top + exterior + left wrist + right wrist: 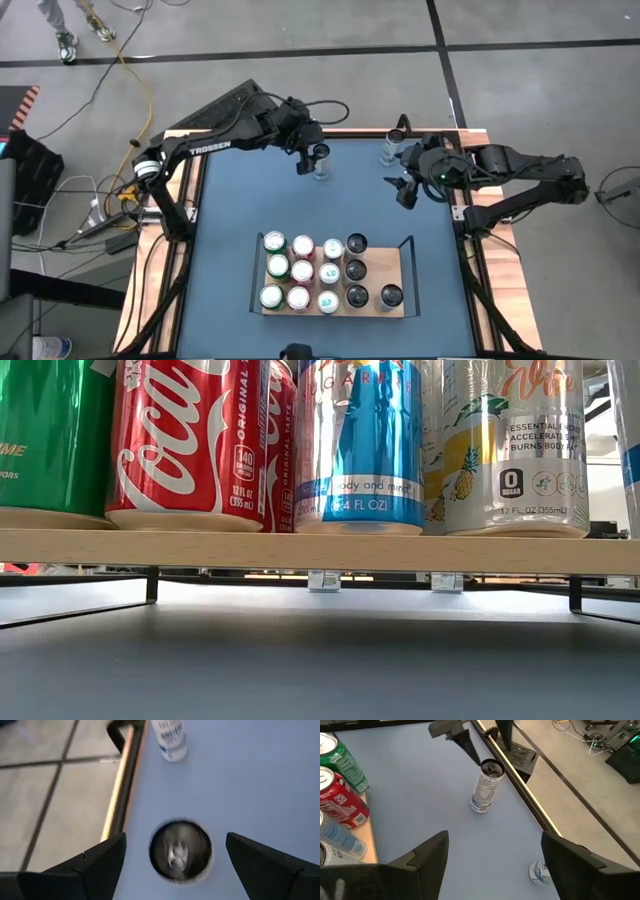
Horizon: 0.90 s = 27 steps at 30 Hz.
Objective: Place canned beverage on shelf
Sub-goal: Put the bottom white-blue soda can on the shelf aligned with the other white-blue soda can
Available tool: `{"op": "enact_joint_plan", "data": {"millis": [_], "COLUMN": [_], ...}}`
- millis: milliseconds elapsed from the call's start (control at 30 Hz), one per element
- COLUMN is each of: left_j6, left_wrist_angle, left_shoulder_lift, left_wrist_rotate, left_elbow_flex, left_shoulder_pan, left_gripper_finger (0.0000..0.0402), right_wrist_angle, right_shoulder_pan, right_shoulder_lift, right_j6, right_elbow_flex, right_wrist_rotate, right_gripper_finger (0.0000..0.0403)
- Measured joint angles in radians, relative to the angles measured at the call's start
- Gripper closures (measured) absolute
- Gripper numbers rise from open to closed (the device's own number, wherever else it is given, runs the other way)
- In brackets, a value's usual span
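Up close, the shelf (320,550) holds a red can (190,445) reading "Coca-Cola" and "12 FL OZ". Behind the shelf, the left gripper (311,160) hangs fingers apart over a slim can (321,158). Nearby, the right gripper (404,190) is partly open, empty.

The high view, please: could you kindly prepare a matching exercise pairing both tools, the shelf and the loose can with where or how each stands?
Things:
1. left tool
2. right tool
3. shelf
4. loose can

States:
a. carries the shelved cans in rows
b. open and holding nothing
c. close to the edge of the table
d. open, above the slim can

Pairs: 1-d, 2-b, 3-a, 4-c
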<state>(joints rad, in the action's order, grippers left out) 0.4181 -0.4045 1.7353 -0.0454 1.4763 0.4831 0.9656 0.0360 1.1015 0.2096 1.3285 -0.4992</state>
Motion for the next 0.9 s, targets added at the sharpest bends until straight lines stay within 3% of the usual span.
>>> {"op": "enact_joint_plan", "data": {"millis": [567,900], "left_j6": [0.060,0.062], "left_wrist_angle": [0.048,-0.005], "left_shoulder_lift": [0.087,0.110], "left_wrist_rotate": [-0.007,0.004], "left_elbow_flex": [0.003,0.001], "left_shoulder_pan": [-0.005,-0.001], "left_gripper_finger": [0.0070,0.0079], "right_wrist_angle": [0.002,0.007], "right_shoulder_pan": [0.000,-0.008], "right_shoulder_lift": [0.000,0.000], "right_j6": [0.019,0.026], "right_elbow_flex": [0.000,-0.001], "right_wrist_rotate": [0.000,0.000], "right_gripper_finger": [0.0102,0.0102]}}
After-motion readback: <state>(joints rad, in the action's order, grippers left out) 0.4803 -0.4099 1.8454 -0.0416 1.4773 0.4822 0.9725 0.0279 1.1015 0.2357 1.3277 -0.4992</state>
